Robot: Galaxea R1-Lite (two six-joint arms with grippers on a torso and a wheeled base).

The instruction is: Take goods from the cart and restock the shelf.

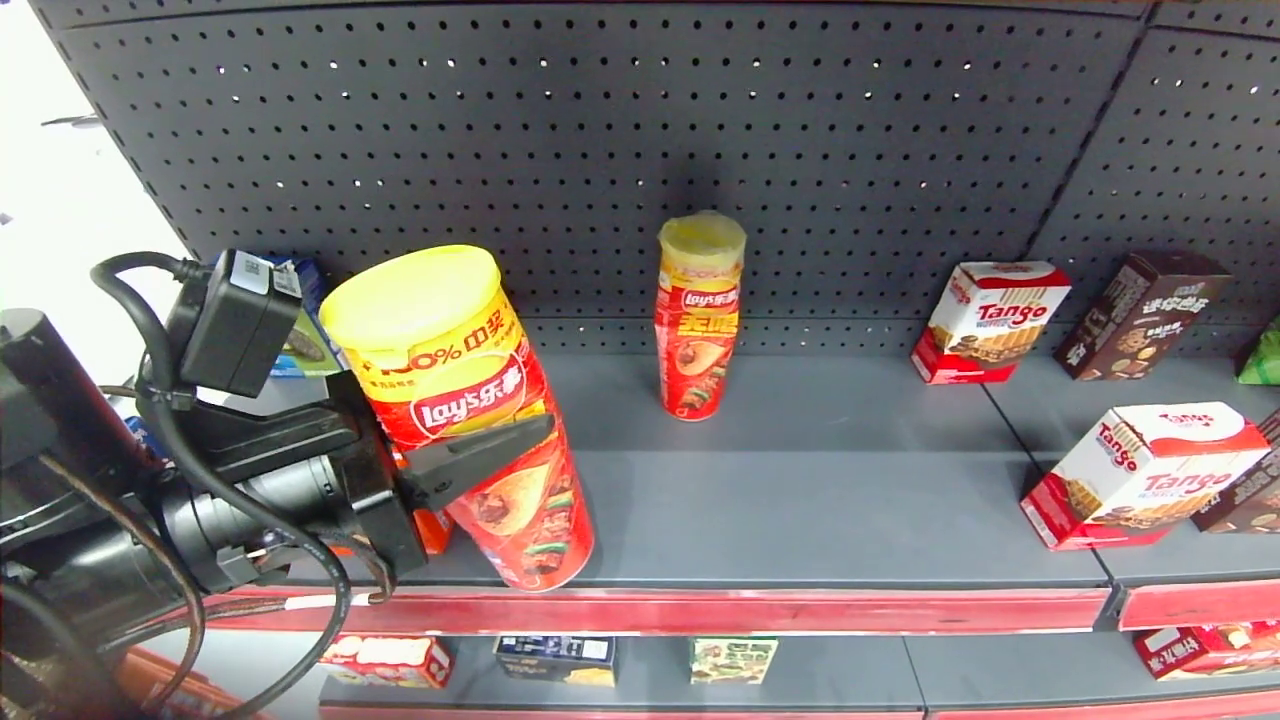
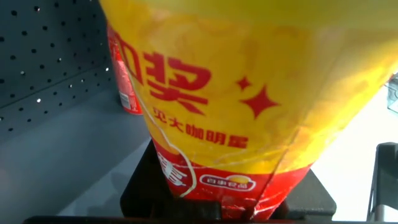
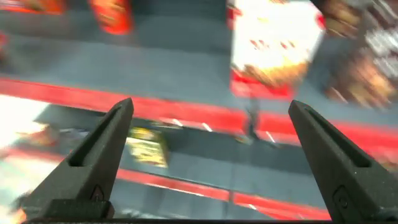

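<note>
Head view: left gripper (image 1: 480, 450) clamped round the tilted chip can (image 1: 450, 390) at the shelf's (image 1: 800, 500) front-left edge (another can (image 1: 698, 320) stands near the back edge); right gripper (image 3: 210, 109) gapes wide, empty.

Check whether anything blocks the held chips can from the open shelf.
Nothing visible does. The held can tilts at the front edge of the shelf; the stretch between it and the standing can is bare.
</note>
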